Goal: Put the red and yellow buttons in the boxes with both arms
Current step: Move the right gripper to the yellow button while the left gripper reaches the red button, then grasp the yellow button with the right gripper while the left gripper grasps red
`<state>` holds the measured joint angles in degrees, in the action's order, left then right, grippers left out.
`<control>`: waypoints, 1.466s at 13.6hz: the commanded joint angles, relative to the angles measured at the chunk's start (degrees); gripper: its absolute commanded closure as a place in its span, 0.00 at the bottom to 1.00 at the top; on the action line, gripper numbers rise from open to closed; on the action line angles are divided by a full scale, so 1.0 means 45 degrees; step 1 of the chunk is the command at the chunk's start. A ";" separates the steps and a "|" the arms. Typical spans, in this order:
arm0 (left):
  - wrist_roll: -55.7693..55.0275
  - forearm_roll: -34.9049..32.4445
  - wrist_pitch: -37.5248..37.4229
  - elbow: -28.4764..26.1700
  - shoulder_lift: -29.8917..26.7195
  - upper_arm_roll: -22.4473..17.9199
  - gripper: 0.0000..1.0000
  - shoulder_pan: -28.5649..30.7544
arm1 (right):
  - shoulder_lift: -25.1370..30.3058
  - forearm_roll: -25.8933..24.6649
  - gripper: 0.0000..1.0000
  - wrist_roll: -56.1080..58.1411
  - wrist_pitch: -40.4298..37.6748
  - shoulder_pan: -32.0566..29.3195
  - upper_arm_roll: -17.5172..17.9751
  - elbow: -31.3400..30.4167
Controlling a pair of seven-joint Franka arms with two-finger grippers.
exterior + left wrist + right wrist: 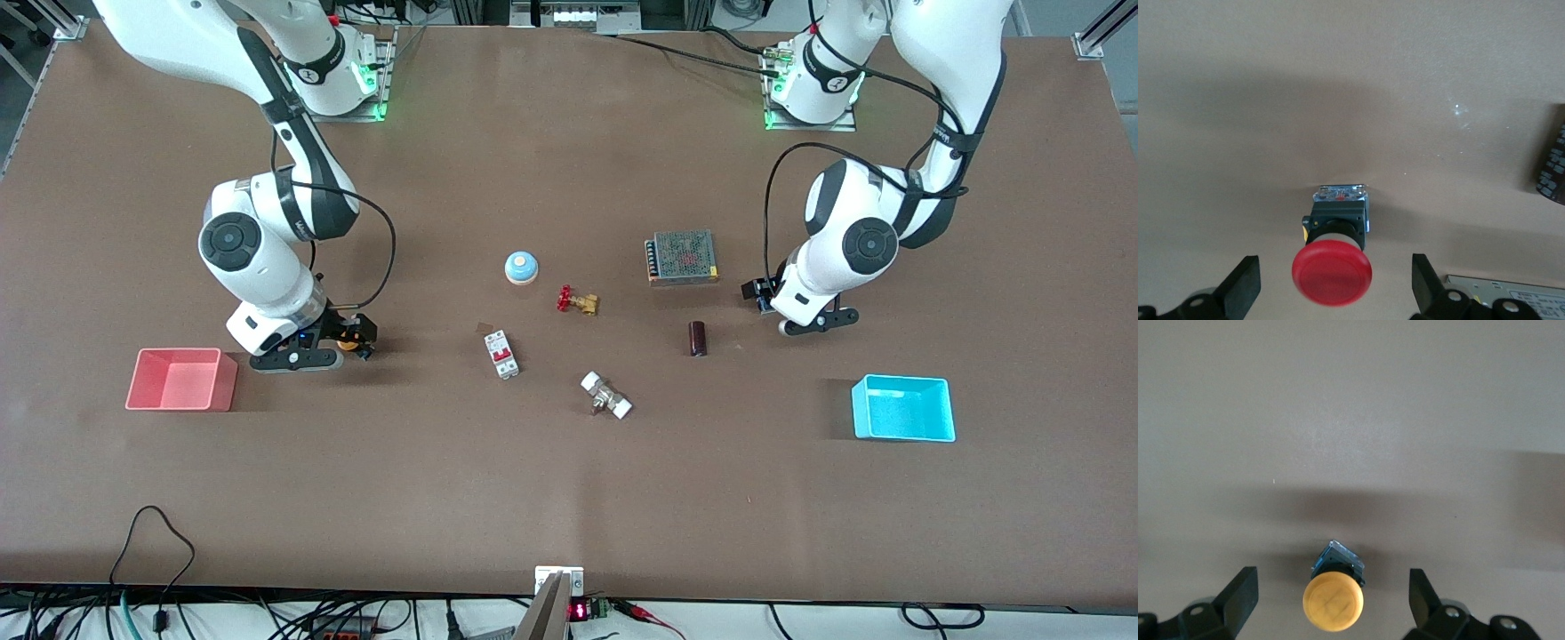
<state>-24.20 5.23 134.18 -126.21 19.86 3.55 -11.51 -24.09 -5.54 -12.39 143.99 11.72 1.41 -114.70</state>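
Note:
The red button (1331, 273) sits on the table with its round red cap toward the left wrist camera. My left gripper (1335, 268) is open low over it, one finger (1245, 283) on each side, not touching. In the front view my left gripper (763, 298) hides this button. The yellow button (1333, 600) sits between the open fingers (1243, 590) of my right gripper (1332, 587), also untouched; it shows orange in the front view (348, 341) at my right gripper (356, 343). The pink-red box (174, 380) and the cyan box (902, 409) stand empty.
In the table's middle are a blue dome (521, 267), a brass valve (577, 300), a grey mesh-topped unit (682, 257), a dark cylinder (698, 338), a white breaker (501, 354) and a white fitting (605, 395).

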 commanded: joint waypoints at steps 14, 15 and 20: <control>0.0162 0.0204 0.0378 0.0332 -0.0134 -0.0163 0.85 -0.0039 | -0.0486 -0.0077 0.13 0.0643 0.0053 -0.0085 0.0058 -0.0116; 0.0162 0.0127 0.0378 0.0352 -0.0562 -0.0163 0.85 -0.0039 | -0.0486 -0.0077 0.19 0.0643 0.0053 -0.0085 0.0058 -0.0097; 0.2225 -0.0890 0.0203 0.1286 -0.1934 -0.0378 0.84 0.1013 | -0.0505 -0.0077 0.36 0.0643 0.0053 -0.0065 0.0058 -0.0096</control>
<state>-20.28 2.56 136.56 -122.17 13.16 1.99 -9.92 -26.59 -5.54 -10.26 144.03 11.62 1.43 -114.83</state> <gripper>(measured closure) 0.590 0.344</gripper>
